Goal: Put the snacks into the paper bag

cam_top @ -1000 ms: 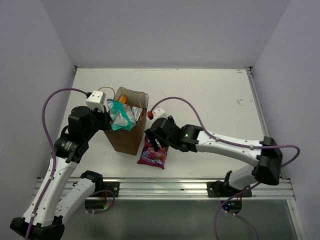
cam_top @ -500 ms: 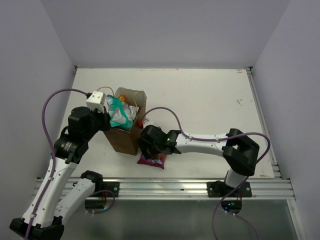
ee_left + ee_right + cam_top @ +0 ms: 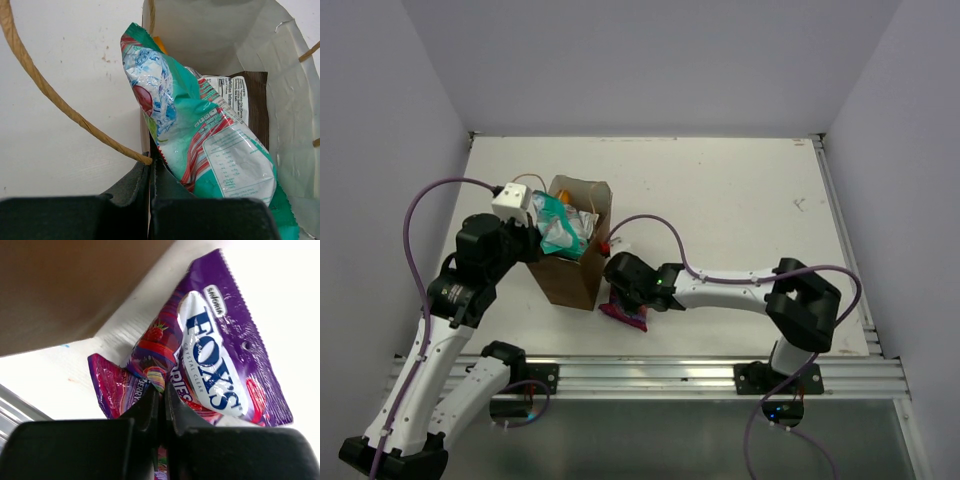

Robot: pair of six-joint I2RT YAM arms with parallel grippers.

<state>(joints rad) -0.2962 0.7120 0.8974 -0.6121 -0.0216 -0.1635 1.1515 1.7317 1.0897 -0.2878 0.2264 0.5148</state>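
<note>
Right tool (image 3: 161,392), clenched on the glossy purple Fox's candy packet (image 3: 215,360), should lift straight up (tall brown paper bag (image 3: 65,285) just beside it).

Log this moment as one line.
left pincer shut on paper bag rim; right pincer shut on Fox's candy bag beside paper bag; teal packet inside bag

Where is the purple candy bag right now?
Top view: the Fox's candy bag lies beside the paper bag at its near right corner, pinched by the right end effector.

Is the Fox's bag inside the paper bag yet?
Out: the Fox's bag sits beside the paper bag, pinched by the right end effector.
</note>
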